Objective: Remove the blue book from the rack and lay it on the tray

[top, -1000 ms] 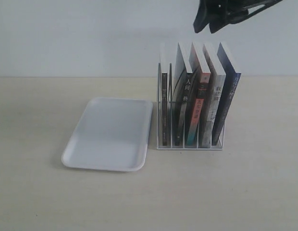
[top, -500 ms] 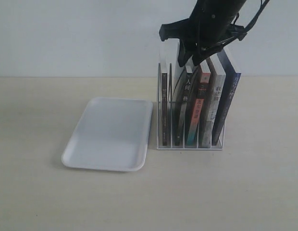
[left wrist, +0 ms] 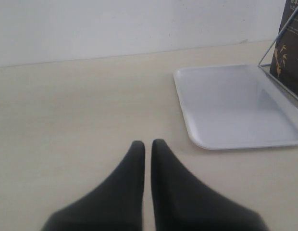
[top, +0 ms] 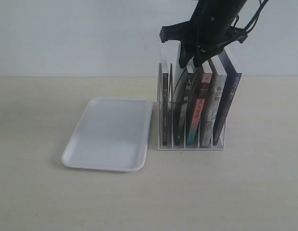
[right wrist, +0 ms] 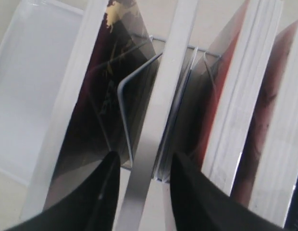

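Note:
The rack (top: 159, 110) holds several upright books on the table. The blue book (top: 187, 94) is second from the tray side, with a dark spine and white characters. My right gripper (top: 192, 65) is down over the book tops. In the right wrist view it (right wrist: 144, 159) is open, one finger on each side of the blue book's top edge (right wrist: 163, 96), not pressing it. The white tray (top: 108, 134) lies flat left of the rack with nothing on it. My left gripper (left wrist: 148, 143) is shut and holds nothing, low over bare table short of the tray (left wrist: 230, 106).
A black book with gold marks (right wrist: 115, 72) and a clear rounded divider (right wrist: 124, 106) stand on the tray side of the blue book. A thick red-covered book (right wrist: 245, 96) stands on the other side. A tan-spined book (top: 217, 101) and a navy-spined book (top: 230, 96) fill the far slots.
My right gripper came down from above the rack onto the book tops. Over the last half second it has hardly moved. The books and tray stay in place.

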